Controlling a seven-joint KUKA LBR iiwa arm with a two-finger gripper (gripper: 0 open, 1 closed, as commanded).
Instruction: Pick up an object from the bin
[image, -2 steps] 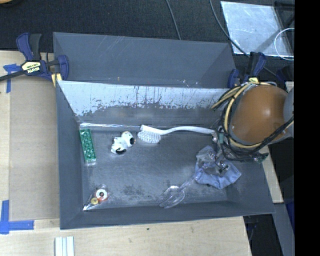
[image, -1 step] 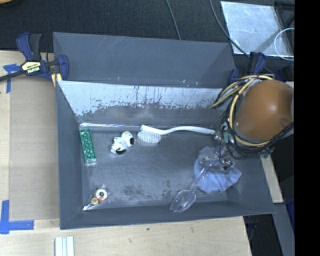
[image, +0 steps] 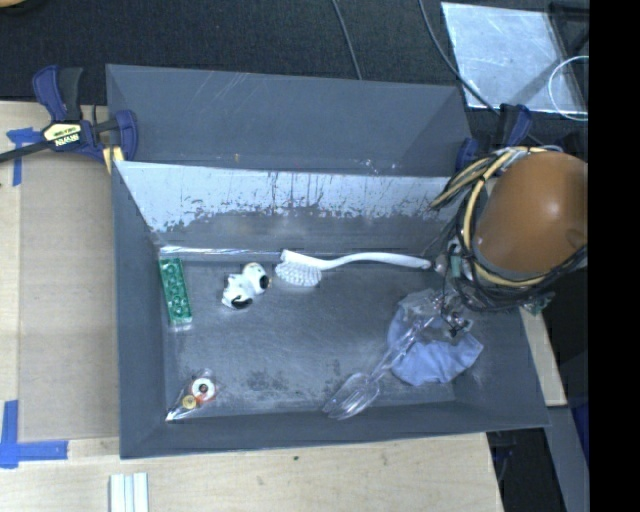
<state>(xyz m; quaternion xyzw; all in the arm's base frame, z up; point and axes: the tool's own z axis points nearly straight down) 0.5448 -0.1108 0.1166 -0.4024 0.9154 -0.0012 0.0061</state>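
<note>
One white plastic scrubbing brush, one clear plastic spoon (image: 355, 395), one crumpled bluish cloth (image: 437, 363) under the gripper (image: 447, 322); its grip cannot be told.

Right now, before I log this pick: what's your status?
Hand over blue cloth, far right. Clear plastic piece lies against the cloth's left edge. White brush behind, apart.

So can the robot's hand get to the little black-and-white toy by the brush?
Probably yes. The black-and-white toy lies in the open, nothing on top. The hand is across the bin above a bluish cloth, and only the white brush close beside the toy might get bumped.
</note>
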